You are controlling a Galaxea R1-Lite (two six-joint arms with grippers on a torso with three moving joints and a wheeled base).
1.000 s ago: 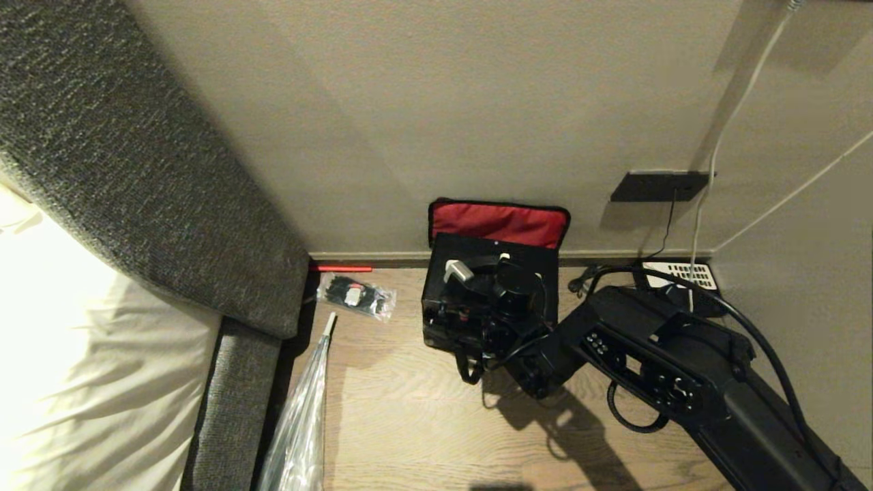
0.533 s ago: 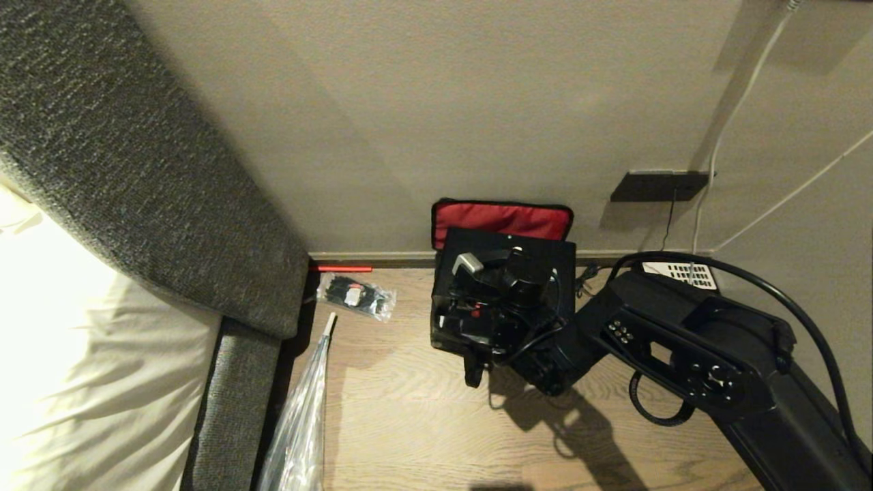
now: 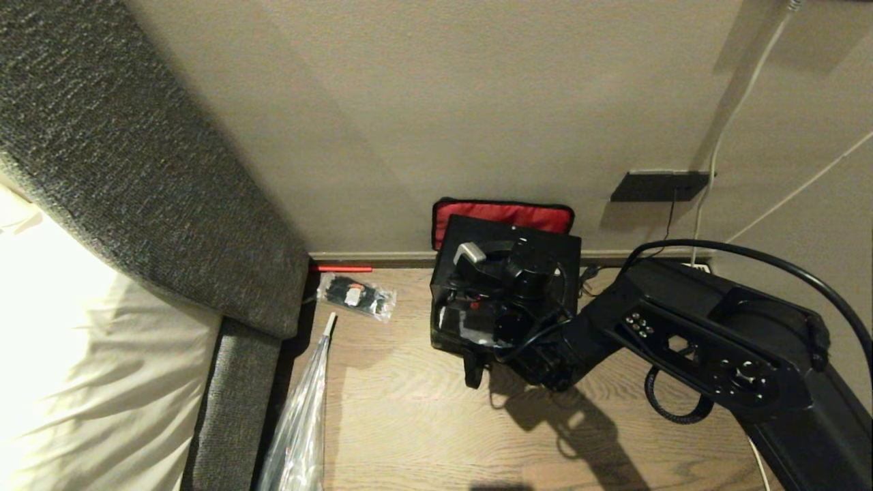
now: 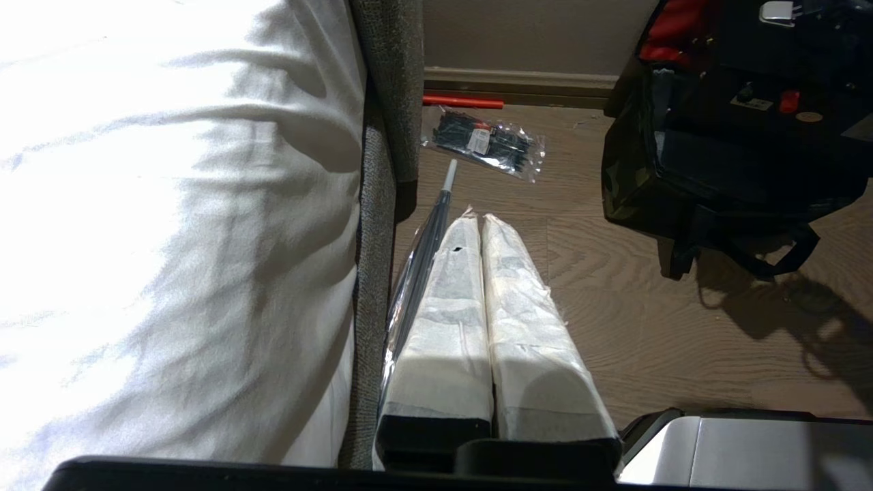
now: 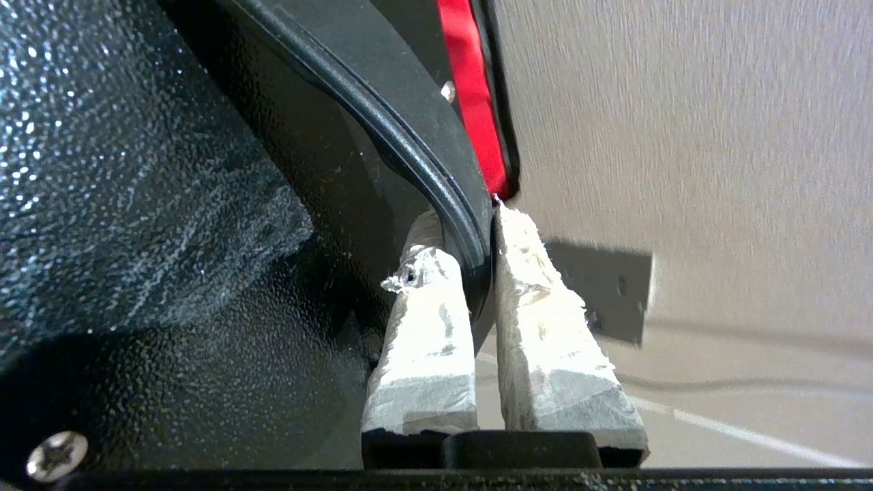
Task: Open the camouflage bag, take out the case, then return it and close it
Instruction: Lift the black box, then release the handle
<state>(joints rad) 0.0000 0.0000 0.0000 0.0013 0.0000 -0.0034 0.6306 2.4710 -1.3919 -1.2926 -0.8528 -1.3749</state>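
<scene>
Meanwhile, on the floor by the wall, the camouflage bag [image 3: 451,335] stands open, red lid [image 3: 503,213] upright. Above it, the right gripper [image 5: 462,235] pinches the black case [image 5: 170,204] by its handle. Left gripper [image 4: 477,225] hangs shut beside the bed [image 4: 170,204]. No lettering is readable.

No legible text or labels

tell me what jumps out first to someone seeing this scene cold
The camouflage bag stands open on the wood floor by the wall, red lining up. The right gripper is shut on the handle of the black case, raised above the bag. At left, a white bed.
</scene>
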